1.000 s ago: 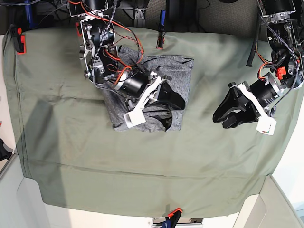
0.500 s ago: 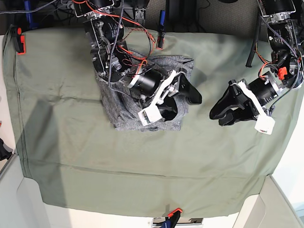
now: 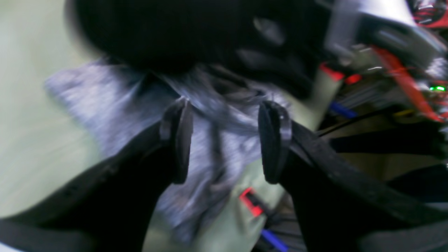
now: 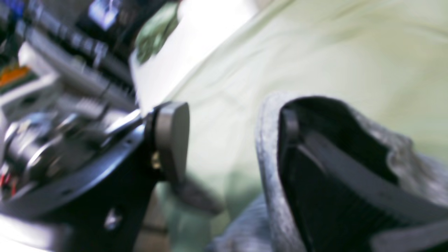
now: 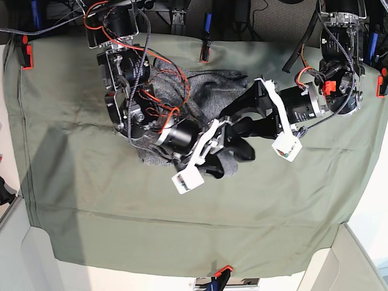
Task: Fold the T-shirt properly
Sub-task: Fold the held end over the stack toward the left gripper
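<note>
The heather-grey T-shirt (image 5: 209, 91) lies bunched at the middle back of the table, mostly under both arms. My right gripper (image 5: 227, 159) is at the shirt's front right edge. In the right wrist view it (image 4: 227, 140) is open, and a fold of the shirt (image 4: 266, 168) is draped over one finger. My left gripper (image 5: 242, 115) reaches in from the right, close to the right gripper. In the left wrist view it (image 3: 224, 140) is open and empty just short of the shirt (image 3: 115, 108). Both wrist views are blurred.
An olive-green cloth (image 5: 91, 200) covers the table, held by orange clamps at the back left (image 5: 24, 51), back middle (image 5: 205, 51) and front (image 5: 221, 270). A clamp also shows in the left wrist view (image 3: 250, 201). Loose red wires hang on the right arm (image 5: 151, 97).
My left gripper has swung left from the right side of the table to the shirt. My right gripper has moved toward the front along the shirt's right edge.
</note>
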{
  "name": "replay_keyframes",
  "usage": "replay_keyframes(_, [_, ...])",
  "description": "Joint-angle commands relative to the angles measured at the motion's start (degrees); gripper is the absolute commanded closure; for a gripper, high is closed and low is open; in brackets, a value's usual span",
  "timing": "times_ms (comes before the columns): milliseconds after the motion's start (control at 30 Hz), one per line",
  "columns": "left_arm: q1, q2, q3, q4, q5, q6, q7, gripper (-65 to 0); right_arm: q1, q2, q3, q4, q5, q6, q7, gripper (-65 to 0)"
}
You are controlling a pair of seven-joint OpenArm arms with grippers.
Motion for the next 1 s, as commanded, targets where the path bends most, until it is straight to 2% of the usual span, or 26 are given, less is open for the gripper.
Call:
replay_keyframes(0, [-0.70, -0.79, -1.64, 0.92, -1.60, -0.52, -1.60, -32.6, 1.09, -0.68, -1.11, 1.07, 0.70, 0.79, 0.59, -33.8])
replay_keyframes(200, [1.05, -0.81, -13.79, 0.92, -1.68, -0.52, -1.60, -32.6, 1.14, -0.57, -7.30, 1.07, -6.69, 0.79, -1.22, -33.8])
replay_keyframes(333, [3.76, -0.92, -19.21, 0.92, -1.64, -0.52, -1.60, -32.6, 1.46, -0.57, -8.52, 1.07, -10.43, 0.79, -2.99, -33.8])
replay_keyframes(567, [8.02, -4.02, -22.16, 0.92, -1.64, -0.52, -2.27, -32.6, 1.60, -0.57, -9.68, 1.07, -12.00, 0.79, -3.89, -33.8])
replay_keyframes(733, [8.63, -4.74, -23.39, 0.92, -2.51, -0.52, -2.67, -32.6, 1.81, -0.57, -15.69, 1.07, -18.71, 0.76, -3.58, -33.8])
replay_keyframes(800, [8.63, -4.76, -23.76, 0.92, -3.45, -0.52, -2.67, -32.6, 2.27, -0.59, -17.22, 1.09, -19.28, 0.11, -2.89, -33.8])
replay_keyframes(900, [8.63, -4.72, -23.74, 0.92, -4.28, -0.52, -2.67, -32.4, 2.56, -0.61, -16.09, 2.05, -19.08, -1.20, 0.28, -33.8])
replay_keyframes(967, [8.66, -4.72, -23.74, 0.94, -4.70, -0.52, -2.62, -29.8, 2.56, -0.59, -13.68, 3.80, -18.80, -1.46, 1.51, -31.9])
